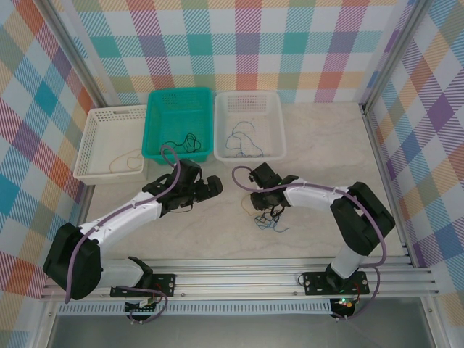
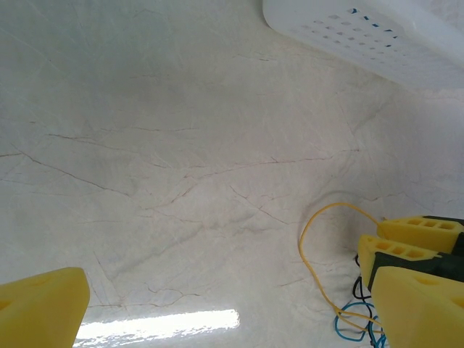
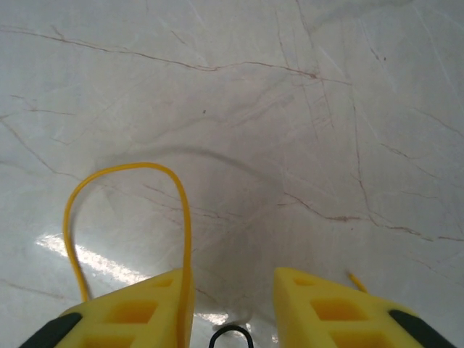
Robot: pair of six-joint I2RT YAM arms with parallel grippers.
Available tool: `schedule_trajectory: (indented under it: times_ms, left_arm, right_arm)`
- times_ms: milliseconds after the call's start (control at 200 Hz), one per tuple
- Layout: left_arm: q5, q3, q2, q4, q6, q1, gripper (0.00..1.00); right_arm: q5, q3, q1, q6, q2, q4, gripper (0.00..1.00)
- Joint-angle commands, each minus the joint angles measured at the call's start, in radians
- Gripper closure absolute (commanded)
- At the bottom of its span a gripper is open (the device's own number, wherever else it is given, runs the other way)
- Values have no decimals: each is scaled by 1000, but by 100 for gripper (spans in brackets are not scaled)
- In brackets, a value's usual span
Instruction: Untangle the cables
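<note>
Left hand [image 2: 232, 304] spread wide, right hand [image 3: 232, 279] part-closed, hold on half-cropped cables [image 3: 123, 167] unclear.

Cables [image 1: 270, 219]: small loose clump, tangled, flat on the table [image 1: 319, 145], right of centre. Yellow strand [image 3: 127, 167] arcs out in an open loop. Blue curls [image 2: 351, 319] trail off the near side. Bit of black loop [image 3: 230, 332] close by the yellow.

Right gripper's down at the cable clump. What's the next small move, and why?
I'd likely close the right gripper on the black cable, then lift slightly: its loop sits between the parted fingers, while the yellow cable arcs beside one finger. The open left gripper hovers nearby.
</note>
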Motion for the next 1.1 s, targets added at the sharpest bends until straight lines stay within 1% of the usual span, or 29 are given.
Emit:
schedule_trajectory:
  times_ms: [0, 120, 230, 305, 380, 410, 465, 580, 770, 895, 1040, 1095]
  left_arm:
    - [-7, 7, -32, 5, 20, -13, 0]
    - [-22, 4, -38, 7, 20, -13, 0]
    - [-26, -2, -40, 22, 11, -13, 0]
    - [-29, -5, -42, 32, 9, -13, 0]
    - [-10, -14, -45, 50, 15, -13, 0]
    - [5, -22, -48, 101, 21, -14, 0]
    - [34, -33, -51, 132, 30, -13, 0]
    - [74, -32, -48, 144, 53, -13, 0]
    - [154, -40, -42, 204, 103, -13, 0]
    - [200, -45, -25, 234, 119, -14, 0]
    - [274, -57, -2, 298, 138, -18, 0]
    - [302, -61, 3, 322, 156, -25, 2]
  right_arm:
    - [21, 17, -2, -26, 3, 20, 71]
    - [40, 20, -2, -42, 1, 14, 78]
    - [31, 16, -2, -48, -10, 31, 82]
    - [33, 10, -1, -50, -23, 51, 87]
    - [38, -1, -1, -53, -38, 72, 93]
    - [37, -6, -1, -58, -46, 85, 96]
    - [35, -21, -1, -68, -58, 114, 100]
    - [24, -62, -1, -90, -99, 173, 100]
    - [-24, -167, -1, -93, -216, 316, 100]
    - [-78, -236, -1, -94, -291, 414, 100]
    - [-116, -289, -2, -82, -350, 467, 100]
    - [-130, -298, -6, -64, -370, 475, 100]
